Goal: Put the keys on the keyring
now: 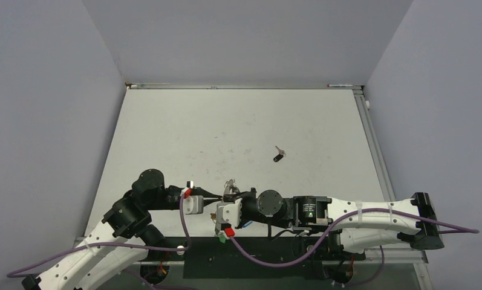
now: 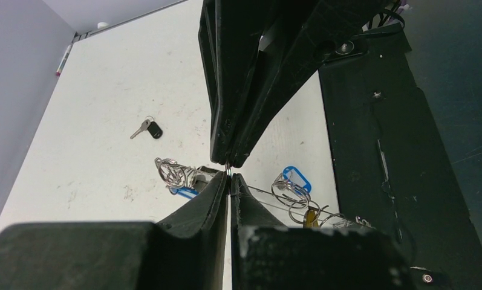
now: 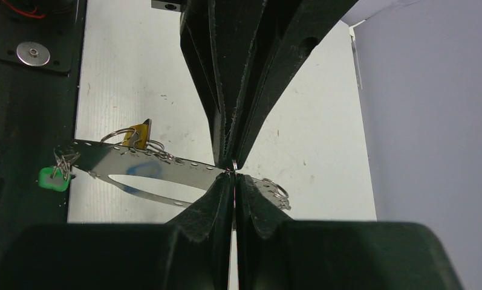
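The left tool and right tool both pinch the big thin grey metal-strip keyring mid-frame; it looks light, bendy and slippery, best held on bare flat metal.

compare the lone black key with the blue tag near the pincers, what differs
Colour: the black key has a dark head, the blue tag a bright blue frame. Place: the black key lies alone on open table; the blue tag sits beside the shut left pincer. Company: black key loose, blue tag among wire rings. Neither is gripped.
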You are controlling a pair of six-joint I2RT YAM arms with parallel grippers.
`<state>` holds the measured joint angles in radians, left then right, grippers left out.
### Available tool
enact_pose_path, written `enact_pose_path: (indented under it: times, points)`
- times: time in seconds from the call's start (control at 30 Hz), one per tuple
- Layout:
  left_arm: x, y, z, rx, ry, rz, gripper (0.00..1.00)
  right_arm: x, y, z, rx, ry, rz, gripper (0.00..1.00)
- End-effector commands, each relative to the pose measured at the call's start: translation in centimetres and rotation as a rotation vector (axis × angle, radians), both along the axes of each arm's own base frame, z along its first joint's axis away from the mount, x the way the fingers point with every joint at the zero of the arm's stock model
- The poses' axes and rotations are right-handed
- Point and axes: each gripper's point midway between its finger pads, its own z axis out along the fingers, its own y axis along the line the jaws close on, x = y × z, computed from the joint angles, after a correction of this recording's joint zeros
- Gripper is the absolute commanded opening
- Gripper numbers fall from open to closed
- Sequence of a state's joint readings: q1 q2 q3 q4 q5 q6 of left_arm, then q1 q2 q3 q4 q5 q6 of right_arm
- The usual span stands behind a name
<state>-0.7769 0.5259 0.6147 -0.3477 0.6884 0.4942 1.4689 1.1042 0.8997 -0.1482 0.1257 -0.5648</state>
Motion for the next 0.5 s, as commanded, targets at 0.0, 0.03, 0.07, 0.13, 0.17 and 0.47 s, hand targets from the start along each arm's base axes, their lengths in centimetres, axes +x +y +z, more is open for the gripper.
enact_pose_path:
  times: [0.0,0.03,0.07,0.13,0.17,0.47]
  points:
    - [0.3,-0.5,2.4,-0.072,-0.064,-0.002,0.00,-0.4,0.6,4.6,0.143,-0.014,0.011,0.05]
    - [0.4,-0.5,2.6,-0.089,-0.069,0.005,0.00,-0.4,0.5,4.8,0.154,-0.010,0.011,0.05]
    - [0.5,-0.6,2.8,-0.110,-0.069,0.013,0.00,-0.4,0.4,5.0,0.167,-0.006,0.008,0.05]
    - [0.5,-0.8,3.5,-0.170,-0.067,0.022,0.00,-0.3,0.2,5.6,0.202,0.011,-0.010,0.08]
    - [0.6,-0.9,4.1,-0.215,-0.079,0.023,0.00,-0.2,0.0,5.8,0.217,0.018,-0.019,0.13]
    - [-0.1,-0.5,8.1,-0.477,-0.077,0.034,0.00,0.6,-3.3,10.0,0.460,0.110,-0.019,0.37]
